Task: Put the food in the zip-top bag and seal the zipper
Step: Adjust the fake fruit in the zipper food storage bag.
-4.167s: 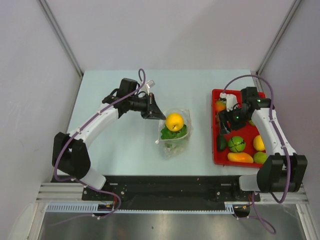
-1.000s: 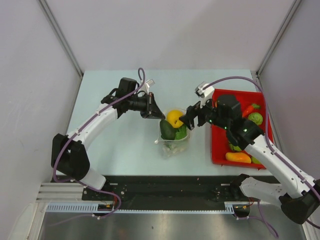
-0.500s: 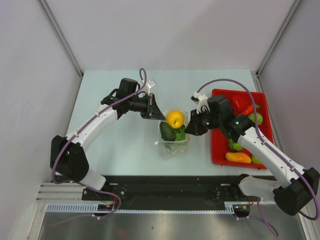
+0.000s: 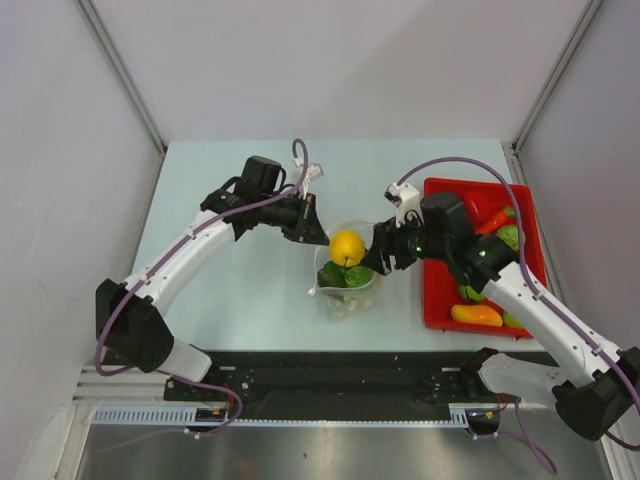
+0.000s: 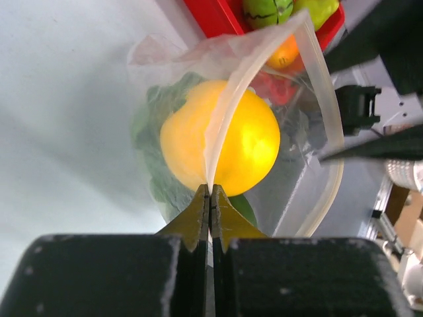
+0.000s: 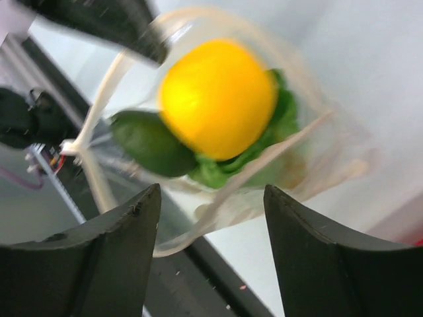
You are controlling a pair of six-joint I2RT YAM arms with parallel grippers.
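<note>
Pinching one lip of the clear, floppy plastic zip-top bag (image 5: 310, 132), the left gripper (image 5: 210, 191) has its jaws pressed together on the pale press-seal zipper (image 5: 318, 72) at the lower centre of the left wrist view. It holds that edge up, so the mouth gapes. The right gripper (image 6: 211, 244) has its jaws apart with the bag's rim between them, not yet gripped. Its two dark fingers (image 6: 119, 257) frame the bottom of the right wrist view, at the edge of the bag's opening.

Inside the bag, at mid-frame in the overhead view, sit a round glossy yellow fruit (image 4: 347, 247) and a leafy green lettuce (image 4: 358, 274) beneath it. A smooth dark green oval piece (image 6: 149, 142) lies beside them. More toy food lies in the flat red tray (image 4: 432, 300) at the right of the overhead view, including a long yellow-orange piece (image 4: 475, 315) and a slim red one (image 4: 492, 220). Bag and tray both rest on the pale blue-green table (image 4: 230, 300).

Several things could go wrong from here:
- **Grip on the rim:** the left pinch holds only a thin strip of film. A tug from the other arm, or added weight, could pull the strip free and let the mouth collapse.
- **Right fingers:** they are spread around the sagging far lip and could snag it, dragging the whole bag across the table.
- **Yellow fruit:** it sits high near the opening, where it may roll out or keep the seal strips from meeting.
</note>
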